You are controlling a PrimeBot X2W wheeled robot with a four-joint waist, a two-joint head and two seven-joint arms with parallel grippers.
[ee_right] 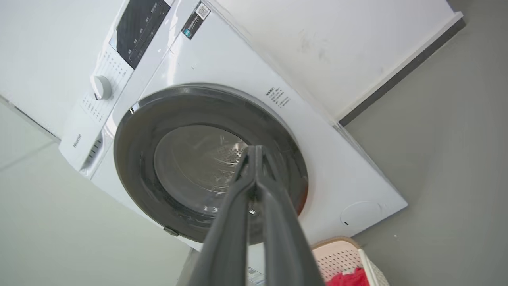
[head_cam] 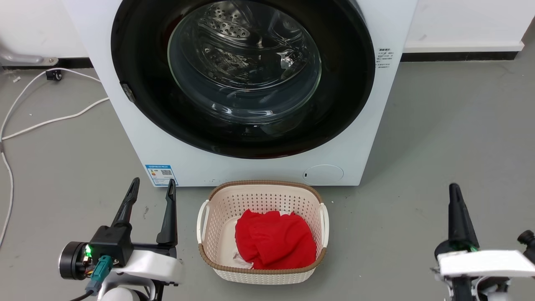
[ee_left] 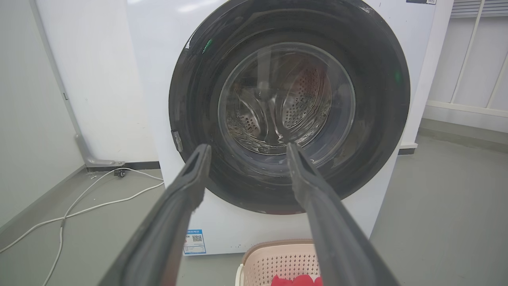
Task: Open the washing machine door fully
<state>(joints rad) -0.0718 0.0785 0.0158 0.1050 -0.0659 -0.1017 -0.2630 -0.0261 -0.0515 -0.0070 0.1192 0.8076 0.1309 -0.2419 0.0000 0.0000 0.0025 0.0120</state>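
Observation:
The white washing machine (head_cam: 138,138) stands ahead on the grey floor. Its round glossy black door (head_cam: 138,54) with a clear glass bowl lies flat against the front, with a small latch tab at its left edge. The same door (ee_left: 381,99) faces the left wrist view, and in the right wrist view the door (ee_right: 135,131) appears tilted. My left gripper (head_cam: 152,186) hovers low at the lower left, open and empty, well short of the machine. Low at the right, my right gripper (head_cam: 454,188) is shut with nothing in it.
A beige laundry basket (head_cam: 263,274) with red cloth (head_cam: 273,242) inside sits on the floor right in front of the machine, between my grippers. White cables (head_cam: 50,119) trail over the floor at the left. A wall with a dark skirting runs behind.

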